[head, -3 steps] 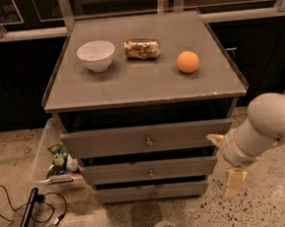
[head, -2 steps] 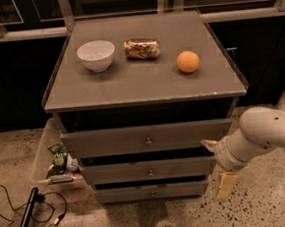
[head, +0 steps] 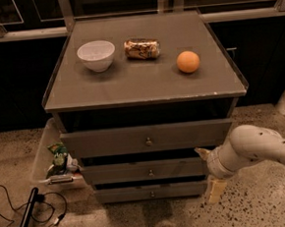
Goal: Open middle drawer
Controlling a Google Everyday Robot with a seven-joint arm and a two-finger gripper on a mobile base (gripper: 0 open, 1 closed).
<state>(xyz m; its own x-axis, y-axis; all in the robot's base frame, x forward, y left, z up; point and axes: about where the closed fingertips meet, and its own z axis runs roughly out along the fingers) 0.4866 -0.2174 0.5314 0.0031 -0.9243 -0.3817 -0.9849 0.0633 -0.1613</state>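
The middle drawer (head: 122,172) sits low in the grey cabinet (head: 145,85), at about 6 o'clock from the centre of the view. It shows as a flat, wide grey front panel with one small round brass knob (head: 150,173) at its middle. None of its inside shows, and dark gaps run above and below it. At 12 o'clock from it is the taller, wider top drawer front (head: 110,140), and at 6 o'clock the slimmer bottom drawer front (head: 124,194), each with its own centred knob. At 3 o'clock from the middle drawer's knob, just off the panel's right end, the gripper (head: 207,175) hangs on a pale arm (head: 263,148) that enters from the right edge. Its two tan fingers (head: 215,189) stand apart, with nothing held between them, and it does not reach the knob. On the cabinet top a white bowl (head: 96,55) lies at 10 o'clock, a dented brown can (head: 142,49) on its side at 12 o'clock and an orange (head: 188,61) at 2 o'clock. At 9 o'clock from the drawers a clear plastic bin (head: 40,160) stands on the speckled floor (head: 267,199), and black cables (head: 11,204) lie at 8 o'clock.
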